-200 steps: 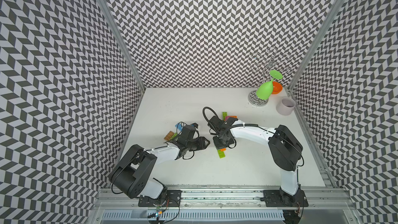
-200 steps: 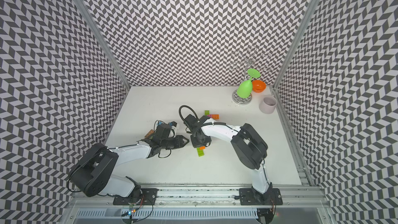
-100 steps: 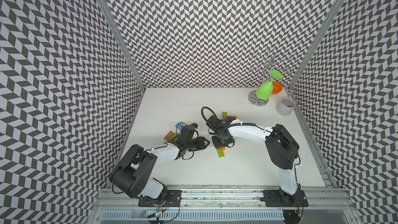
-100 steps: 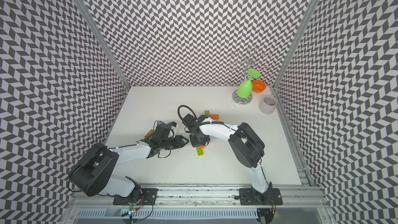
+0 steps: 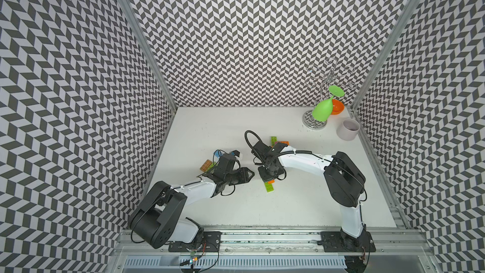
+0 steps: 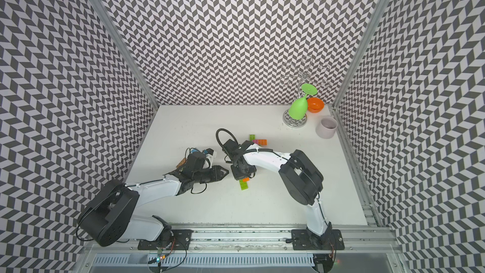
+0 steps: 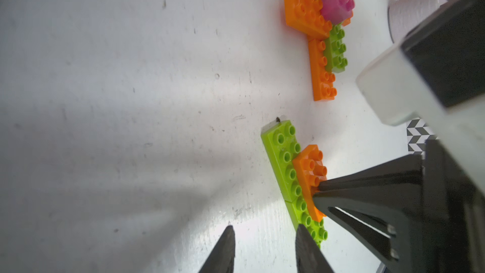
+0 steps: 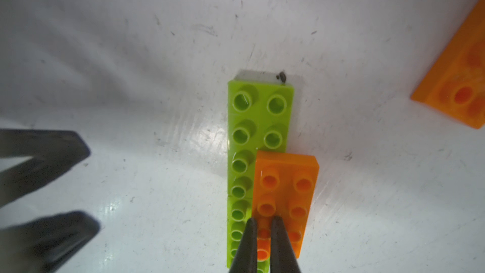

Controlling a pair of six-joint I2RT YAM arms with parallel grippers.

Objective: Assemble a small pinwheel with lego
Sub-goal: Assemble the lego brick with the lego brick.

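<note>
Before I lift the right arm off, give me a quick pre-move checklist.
1. Right pincer shut, tips on the small orange studded plate: ok.
2. Orange plate pressed fully onto the long lime green studded brick: cannot tell.
3. Left pincer open and empty beside the green brick: ok.
4. The two pincers apart, not touching: ok.
5. Orange, green and pink brick cluster clear of both pincers: ok.

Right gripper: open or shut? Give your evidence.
Shut: the right gripper has fingertips almost together, on the orange brick atop the lime brick.
</note>
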